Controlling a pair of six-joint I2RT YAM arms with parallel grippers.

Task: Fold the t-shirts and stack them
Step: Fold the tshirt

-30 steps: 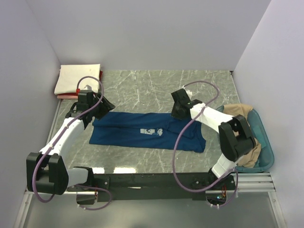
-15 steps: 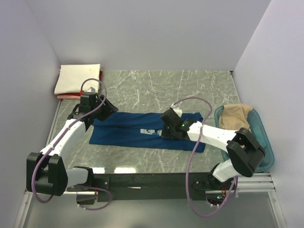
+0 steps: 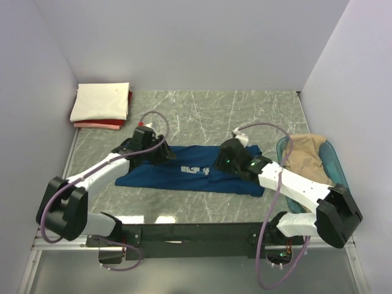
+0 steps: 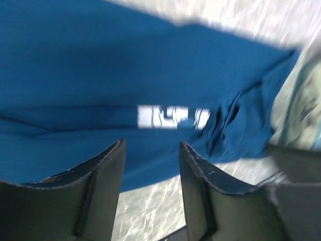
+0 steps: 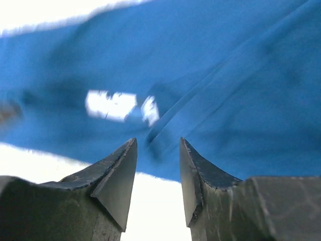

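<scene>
Both arms have come inward over the blue t-shirt (image 3: 184,176).
Left end effector (image 4: 150,148) and right end effector (image 5: 158,143) are apart, empty; a shallow pinch could bunch the cloth.

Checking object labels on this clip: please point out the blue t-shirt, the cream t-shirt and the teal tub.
blue t-shirt (image 3: 173,176), top view, middle, beside the print.
cream t-shirt (image 3: 101,101), top view, folded top face.
teal tub (image 3: 337,168), top view, right wall.
</scene>
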